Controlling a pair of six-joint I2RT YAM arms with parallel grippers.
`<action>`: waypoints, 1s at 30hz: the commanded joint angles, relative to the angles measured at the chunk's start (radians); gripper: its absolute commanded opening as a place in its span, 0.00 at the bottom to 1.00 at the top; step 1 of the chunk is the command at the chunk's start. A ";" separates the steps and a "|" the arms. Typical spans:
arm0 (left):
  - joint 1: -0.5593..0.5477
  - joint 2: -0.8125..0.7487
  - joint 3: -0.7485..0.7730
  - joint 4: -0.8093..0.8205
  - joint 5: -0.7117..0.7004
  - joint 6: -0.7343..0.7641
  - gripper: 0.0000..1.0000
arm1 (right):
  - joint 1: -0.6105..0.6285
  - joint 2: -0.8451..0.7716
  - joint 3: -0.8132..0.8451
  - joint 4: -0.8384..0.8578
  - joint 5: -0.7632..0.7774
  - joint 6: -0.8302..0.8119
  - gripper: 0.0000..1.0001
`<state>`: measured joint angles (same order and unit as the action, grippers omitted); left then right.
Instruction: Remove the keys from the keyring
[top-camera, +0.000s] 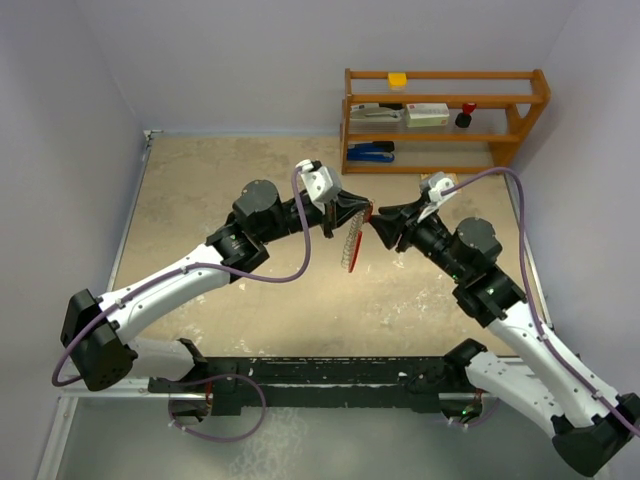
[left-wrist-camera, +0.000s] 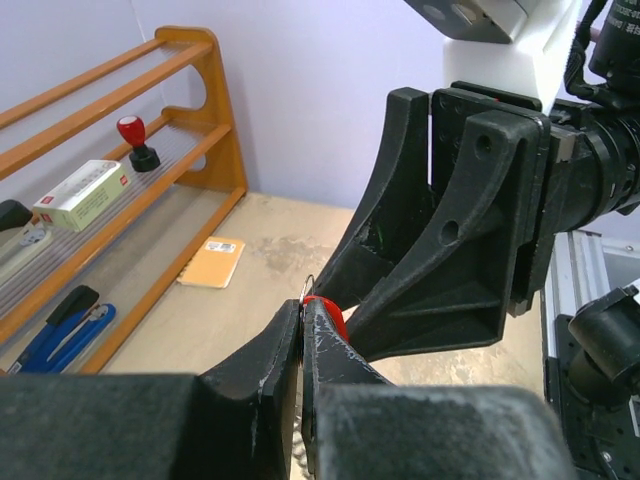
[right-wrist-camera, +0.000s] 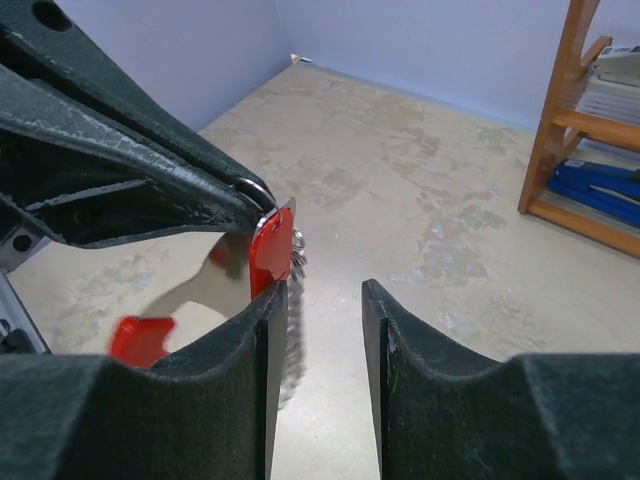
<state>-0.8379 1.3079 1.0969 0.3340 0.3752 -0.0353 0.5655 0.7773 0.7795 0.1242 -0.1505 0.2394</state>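
Aloft, the keyring (top-camera: 351, 245) hangs over mottled beige tabletop (top-camera: 220, 170) (lavender walls (top-camera: 230, 60), wooden rack (top-camera: 450, 100)).

I'm looking into a robot lab test cell: plain lavender walls (top-camera: 250, 60) box in a beige tabletop (top-camera: 220, 180), with a wooden rack (top-camera: 490, 99) of office props.

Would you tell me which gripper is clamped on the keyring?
The left gripper: its jaws are shut on the keyring, whereas the right gripper stands open and empty.

No readable text, markings on white box (left-wrist-camera: 85, 193) and orange pad (left-wrist-camera: 212, 262) too small
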 joint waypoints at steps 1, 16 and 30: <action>0.005 -0.042 0.003 0.090 -0.040 -0.022 0.00 | -0.003 -0.025 0.018 0.052 -0.045 -0.022 0.40; 0.005 -0.032 0.009 0.109 -0.053 -0.020 0.00 | -0.003 -0.042 0.079 0.000 -0.029 -0.062 0.38; 0.005 -0.024 0.007 0.125 -0.035 -0.034 0.00 | -0.001 0.043 0.116 0.073 -0.029 -0.096 0.37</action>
<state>-0.8379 1.3067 1.0969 0.3660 0.3321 -0.0437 0.5655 0.8288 0.8490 0.1196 -0.1761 0.1635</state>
